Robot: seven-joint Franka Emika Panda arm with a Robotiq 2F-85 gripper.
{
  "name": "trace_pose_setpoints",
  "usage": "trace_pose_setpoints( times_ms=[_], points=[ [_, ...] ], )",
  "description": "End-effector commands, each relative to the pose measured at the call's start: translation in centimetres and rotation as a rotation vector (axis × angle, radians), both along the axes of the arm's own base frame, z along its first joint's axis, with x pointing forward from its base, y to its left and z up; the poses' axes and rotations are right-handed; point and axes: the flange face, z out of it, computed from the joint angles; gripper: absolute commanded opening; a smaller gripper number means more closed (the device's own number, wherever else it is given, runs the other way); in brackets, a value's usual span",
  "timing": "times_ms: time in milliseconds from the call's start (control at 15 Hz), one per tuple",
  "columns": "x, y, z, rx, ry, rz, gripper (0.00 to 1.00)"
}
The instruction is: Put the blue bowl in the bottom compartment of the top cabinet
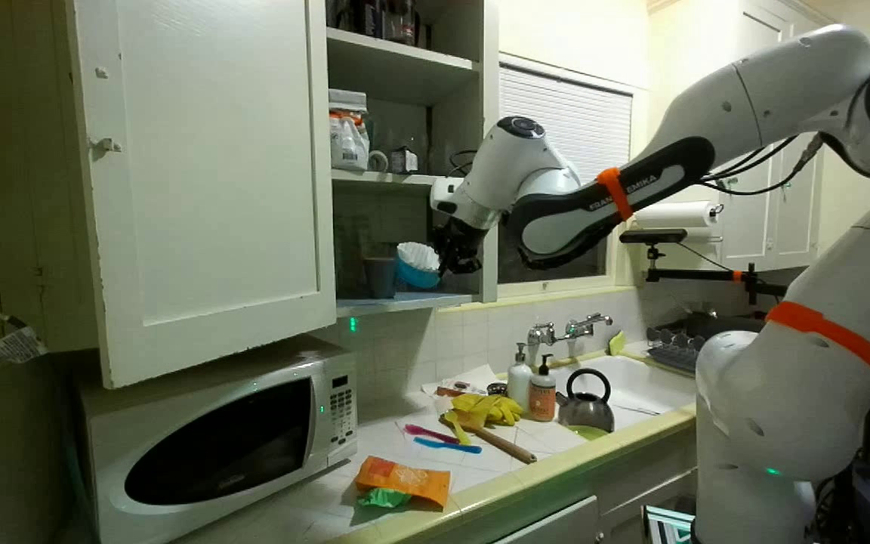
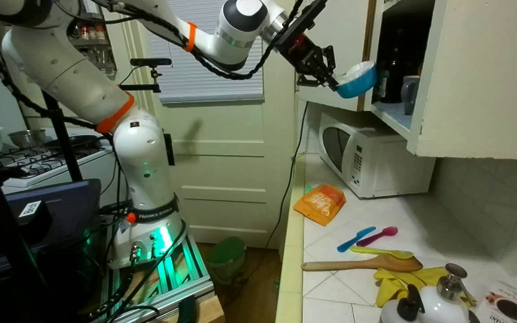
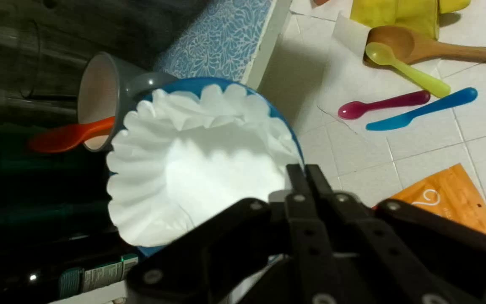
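Jaws nearly together, the gripper pinches the rim of the round, tilted blue bowl, a fluted white liner inside, before the bottom compartment of the top cabinet. Below, the tiled counter bears a microwave; a blind hangs nearby.

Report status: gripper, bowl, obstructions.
Gripper shut on blue bowl. Bowl tilted, lined with coffee-filter paper, at mouth of bottom compartment. Gray mug inside, possibly in the way.

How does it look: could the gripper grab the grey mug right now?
Probably not: the gripper holds the blue bowl by its rim, and in the wrist view that bowl lies between it and the grey mug. The cabinet door, at least, stands open.
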Motion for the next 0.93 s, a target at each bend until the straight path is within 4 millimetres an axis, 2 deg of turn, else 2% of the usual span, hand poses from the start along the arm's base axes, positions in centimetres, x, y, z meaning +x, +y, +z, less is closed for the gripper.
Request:
trace_pose_setpoints(
  times_ms=[0,400,867],
  points=[
    [3.7,-0.5,0.0,-0.022,0.05,-0.007,0.01],
    [7.5,-0.4,-0.2,-0.035,0.112,0.02,0.01],
    [10.8,0.6,-0.5,-0.022,0.15,0.074,0.01]
  ],
)
